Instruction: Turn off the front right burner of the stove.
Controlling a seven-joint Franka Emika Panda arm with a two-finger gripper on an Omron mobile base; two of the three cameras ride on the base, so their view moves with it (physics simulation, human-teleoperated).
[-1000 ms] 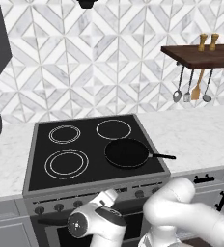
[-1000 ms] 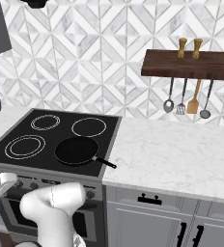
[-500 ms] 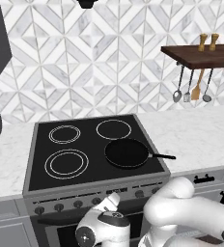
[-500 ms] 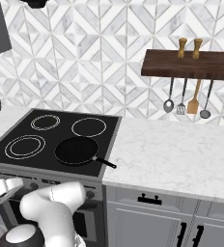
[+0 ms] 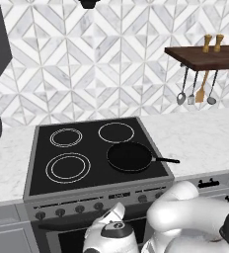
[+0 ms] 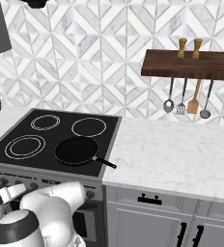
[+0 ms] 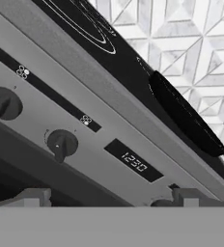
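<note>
Hand view: small dark display on the stove control panel, between the knobs, reads "12:30" in pale digits, tilted with the camera roll. On the dark strip above the knobs, two small white burner-position symbols, each a cluster of little circles; no letters legible in them. Left base view: same display shows as a dark rectangle on the panel, digits too small to read. No brand names or other lettering readable elsewhere.
</note>
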